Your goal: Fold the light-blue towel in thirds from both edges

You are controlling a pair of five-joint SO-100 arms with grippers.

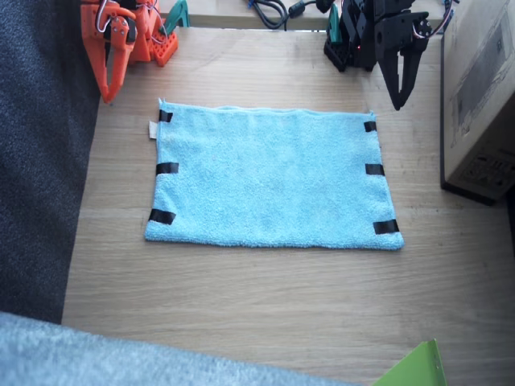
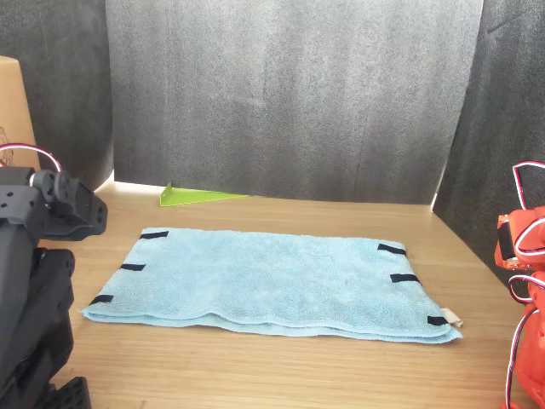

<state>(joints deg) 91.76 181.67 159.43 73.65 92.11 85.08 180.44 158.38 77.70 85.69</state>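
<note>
While flat: 1 light-blue towel (image 1: 269,177), 6 tape strips (image 1: 167,168).

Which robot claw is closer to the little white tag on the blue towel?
Right. The right gripper hangs just beyond the white tag at the towel's corner; the left gripper hovers off the opposite short edge.

Desk (image 1: 241,305): light wood-grain top, bare over most of its near half. The light-blue towel (image 1: 269,177) lies flat and spread out at mid-desk, long axis left–right, three short black tape strips along each short edge, e.g. (image 1: 166,168) on the left edge and (image 1: 374,169) on the right edge, and a small white tag (image 1: 152,129) at its far-left corner. A cardboard box (image 1: 483,104) stands at the right edge, apart from the towel, and a green wedge-shaped piece (image 1: 414,368) sits at the near-right edge of the desk.
</note>
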